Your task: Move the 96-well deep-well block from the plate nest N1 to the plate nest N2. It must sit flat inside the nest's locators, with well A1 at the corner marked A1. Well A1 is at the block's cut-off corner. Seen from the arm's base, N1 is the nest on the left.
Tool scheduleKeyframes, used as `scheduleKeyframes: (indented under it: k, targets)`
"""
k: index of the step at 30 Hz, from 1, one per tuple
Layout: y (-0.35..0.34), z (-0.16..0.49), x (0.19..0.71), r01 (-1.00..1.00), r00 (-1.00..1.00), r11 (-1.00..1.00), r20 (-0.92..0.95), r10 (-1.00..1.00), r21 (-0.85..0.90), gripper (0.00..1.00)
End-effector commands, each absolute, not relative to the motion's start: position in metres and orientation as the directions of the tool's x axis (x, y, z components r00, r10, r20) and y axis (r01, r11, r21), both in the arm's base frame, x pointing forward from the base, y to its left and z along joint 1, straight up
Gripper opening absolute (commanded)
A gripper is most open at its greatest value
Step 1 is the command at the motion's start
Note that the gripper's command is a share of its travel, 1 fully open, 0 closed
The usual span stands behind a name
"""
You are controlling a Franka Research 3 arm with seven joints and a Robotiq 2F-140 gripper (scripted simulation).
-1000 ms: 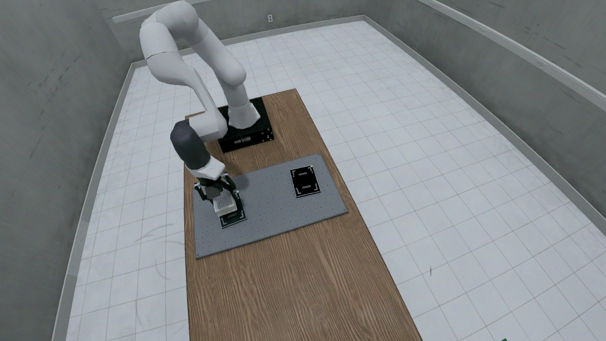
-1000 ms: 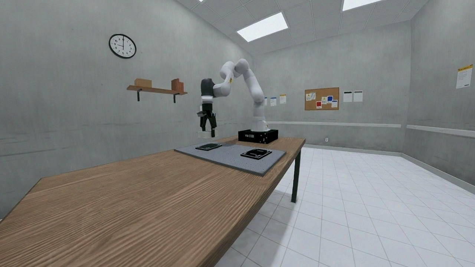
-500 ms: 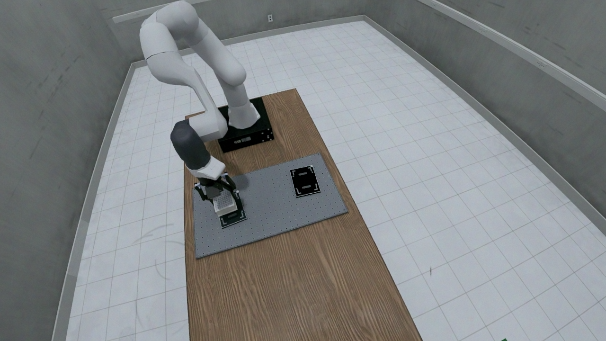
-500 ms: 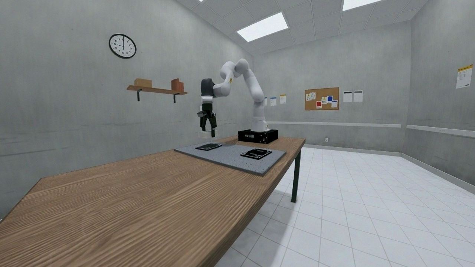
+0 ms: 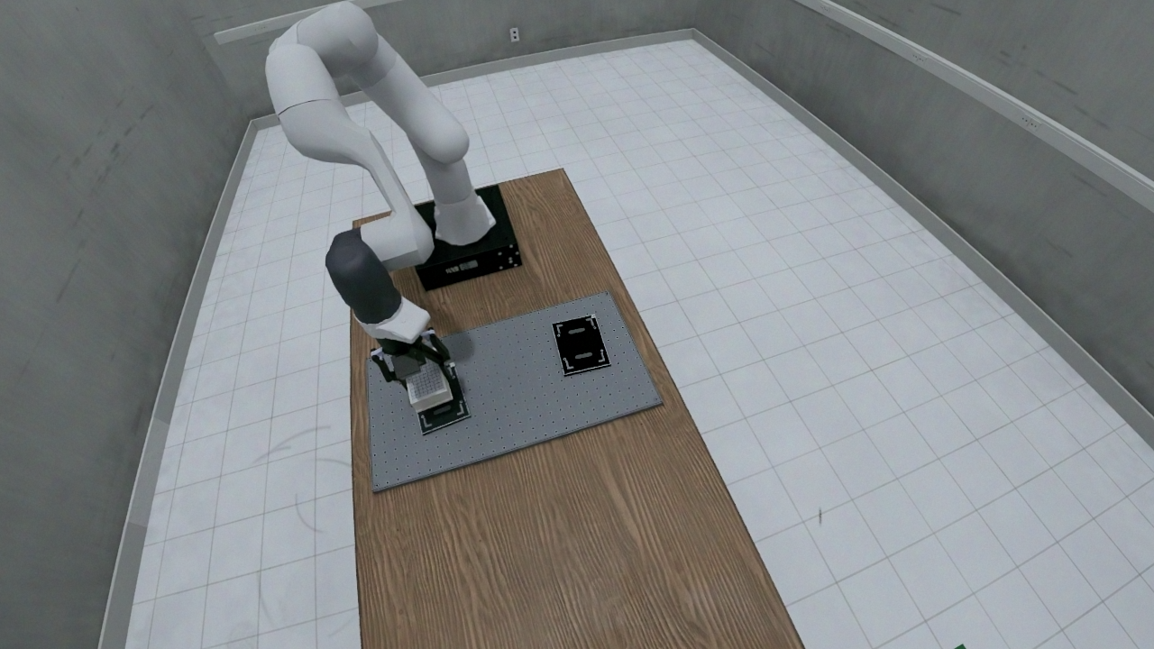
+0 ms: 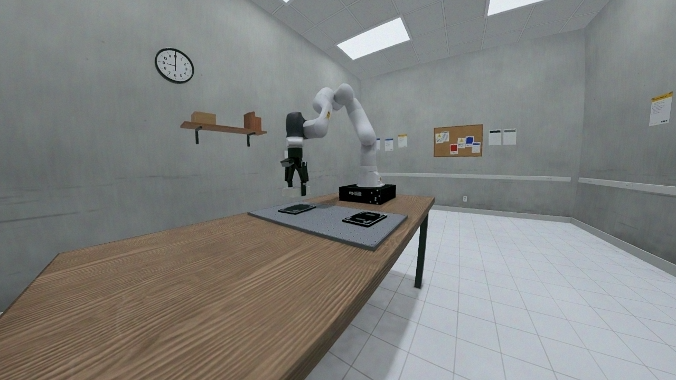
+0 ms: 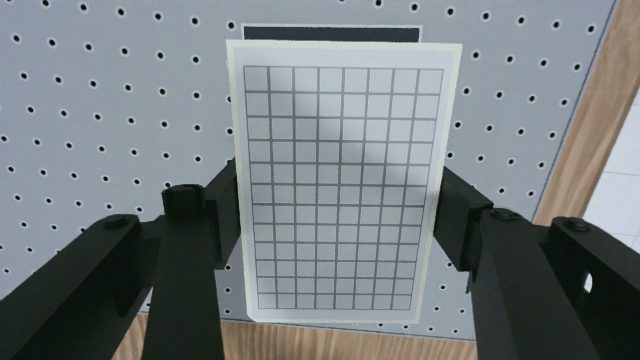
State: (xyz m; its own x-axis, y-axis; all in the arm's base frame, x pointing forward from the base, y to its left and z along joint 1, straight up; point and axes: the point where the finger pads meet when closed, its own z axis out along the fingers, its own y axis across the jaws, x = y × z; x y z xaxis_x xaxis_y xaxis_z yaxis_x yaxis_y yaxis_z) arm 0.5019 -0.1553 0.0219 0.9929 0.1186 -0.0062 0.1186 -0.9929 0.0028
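Observation:
The white 96-well deep-well block (image 7: 344, 180) is clamped by its long sides between my gripper's (image 7: 340, 215) two black finger pads. In the top view the block (image 5: 427, 388) hangs over nest N2 (image 5: 445, 415), the black nest on the image left, and covers most of it. In the exterior view the block (image 6: 291, 191) is clearly above that nest (image 6: 297, 208), not touching it. In the wrist view only a dark strip of the nest (image 7: 330, 33) shows past the block's far edge. The block's near-left corner there looks cut off. Nest N1 (image 5: 581, 345) is empty.
Both nests sit on a grey perforated baseplate (image 5: 516, 387) on a long wooden table. The arm's black base box (image 5: 468, 242) stands behind the plate. The table's edge (image 7: 585, 130) runs close to the block's right in the wrist view.

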Motion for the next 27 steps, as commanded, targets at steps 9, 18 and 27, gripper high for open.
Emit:
scheduleKeyframes:
  k: [9, 18, 27]
  targets:
    - [-0.156, 0.007, 0.504, 0.12, 0.993, -0.993, -0.003, 0.12, 0.005, 0.6]
    - [-0.156, -0.005, 0.505, 0.12, 0.993, -0.993, -0.003, 0.12, 0.005, 0.6]
    - [-0.156, -0.02, 0.506, 0.12, 0.993, -0.993, -0.003, 0.12, 0.005, 0.6]
